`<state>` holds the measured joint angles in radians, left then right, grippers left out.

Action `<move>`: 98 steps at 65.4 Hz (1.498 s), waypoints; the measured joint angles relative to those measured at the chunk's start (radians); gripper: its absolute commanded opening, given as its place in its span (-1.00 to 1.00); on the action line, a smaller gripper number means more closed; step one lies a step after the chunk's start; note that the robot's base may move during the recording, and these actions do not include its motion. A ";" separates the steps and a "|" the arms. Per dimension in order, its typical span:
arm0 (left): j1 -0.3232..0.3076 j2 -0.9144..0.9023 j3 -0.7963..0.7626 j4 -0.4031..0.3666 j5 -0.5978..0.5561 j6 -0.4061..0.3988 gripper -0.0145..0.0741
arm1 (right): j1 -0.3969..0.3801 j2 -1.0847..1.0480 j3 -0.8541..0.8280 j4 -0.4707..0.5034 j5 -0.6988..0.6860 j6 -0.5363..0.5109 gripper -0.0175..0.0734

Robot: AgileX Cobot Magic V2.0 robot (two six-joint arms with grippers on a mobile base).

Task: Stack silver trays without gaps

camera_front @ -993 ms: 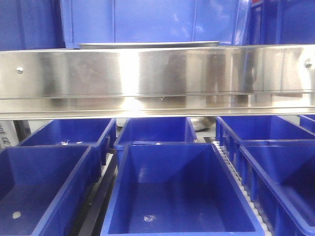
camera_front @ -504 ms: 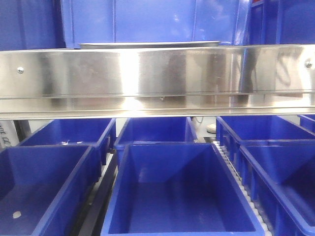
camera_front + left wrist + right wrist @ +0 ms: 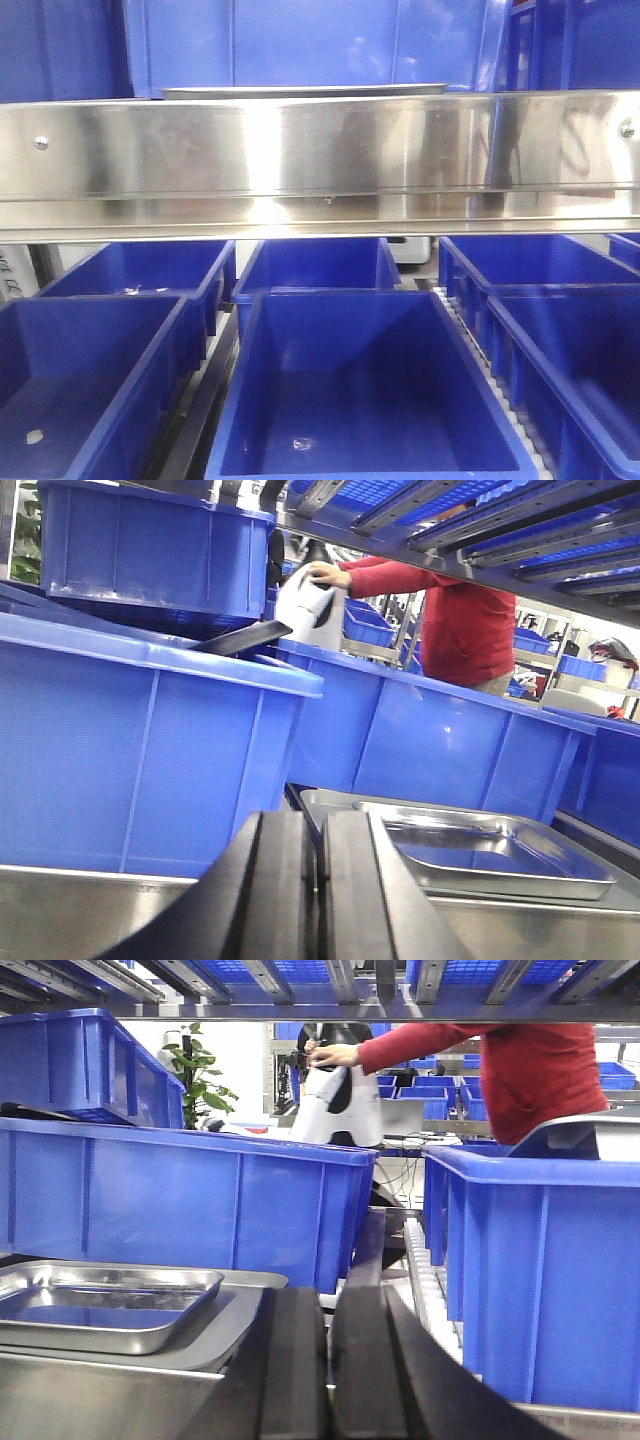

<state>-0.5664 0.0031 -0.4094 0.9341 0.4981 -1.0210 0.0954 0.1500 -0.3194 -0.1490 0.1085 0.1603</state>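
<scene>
A small silver tray (image 3: pixel 490 850) lies inside a larger silver tray (image 3: pixel 335 802) on the upper shelf, its rim standing above the larger one's rim. Both also show in the right wrist view, the small tray (image 3: pixel 100 1305) and the large tray (image 3: pixel 245 1315). In the front view only a thin tray rim (image 3: pixel 300 91) shows above the steel shelf rail (image 3: pixel 320 150). My left gripper (image 3: pixel 318 825) is shut and empty, just left of the trays. My right gripper (image 3: pixel 330 1305) is shut and empty, just right of them. Neither gripper touches a tray.
Tall blue bins (image 3: pixel 140 750) (image 3: pixel 190 1200) stand close behind the trays, and another blue bin (image 3: pixel 540 1270) stands right of my right gripper. Several open blue bins (image 3: pixel 365 390) fill the lower shelf. A person in red (image 3: pixel 460 620) stands behind the rack.
The trays and bins have not moved. Only reflections on the shelf rail and a pale shape below it between the back bins have shifted.
</scene>
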 measured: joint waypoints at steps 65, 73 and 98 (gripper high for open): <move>0.000 0.000 0.002 -0.002 -0.004 0.000 -0.64 | -0.174 -0.142 0.319 0.312 -0.050 -0.308 -0.65; 0.000 0.000 0.002 -0.002 -0.004 0.000 -0.64 | -0.174 -0.146 0.319 0.312 -0.048 -0.308 -0.65; 0.000 0.000 0.002 -0.002 -0.004 0.000 -0.64 | -0.174 -0.146 0.319 0.312 -0.047 -0.308 -0.65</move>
<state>-0.5664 0.0031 -0.4077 0.9322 0.4942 -1.0210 -0.0783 0.0042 0.0000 0.1629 0.0610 -0.1480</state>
